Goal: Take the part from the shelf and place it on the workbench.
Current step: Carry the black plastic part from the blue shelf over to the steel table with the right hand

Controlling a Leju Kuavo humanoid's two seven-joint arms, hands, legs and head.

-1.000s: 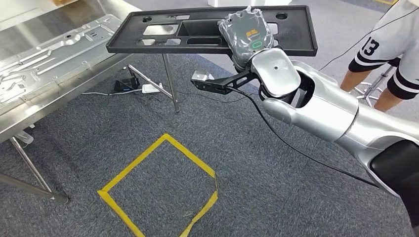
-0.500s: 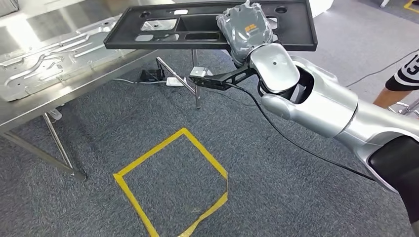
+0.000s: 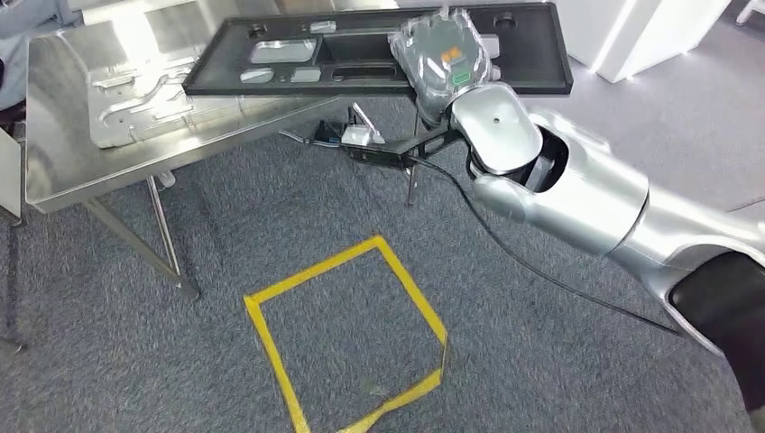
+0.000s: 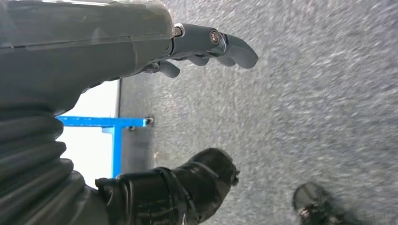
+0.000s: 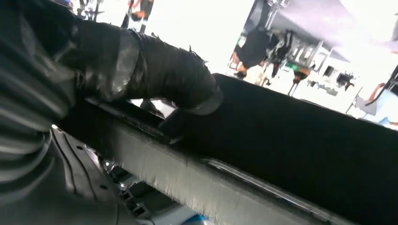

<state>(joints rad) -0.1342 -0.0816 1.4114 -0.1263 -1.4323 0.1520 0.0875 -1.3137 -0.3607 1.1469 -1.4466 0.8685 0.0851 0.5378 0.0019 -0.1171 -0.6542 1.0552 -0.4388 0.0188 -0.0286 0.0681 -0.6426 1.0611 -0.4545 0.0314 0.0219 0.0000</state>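
Observation:
My right hand (image 3: 444, 63) grips a long flat black plastic part (image 3: 298, 61) with several cut-outs, holding it level in the air near its right end. The part's left end hangs over the steel workbench (image 3: 63, 171) at the upper left of the head view. In the right wrist view my thumb (image 5: 155, 70) presses on the part's dark edge (image 5: 291, 154). My left hand (image 4: 141, 51) hangs above the carpet with its fingers (image 4: 220, 44) apart and nothing in it.
A pressed metal panel (image 3: 135, 90) lies on the workbench. A yellow tape square (image 3: 347, 329) marks the grey carpet in front of me. Bench legs (image 3: 167, 248) and a power strip with cables (image 3: 356, 137) stand under the bench. A white cabinet (image 3: 649, 32) is at the upper right.
The whole view has swung: the workbench has come further into view on the left and the person at the right has gone out of view. My right hand still holds the part.

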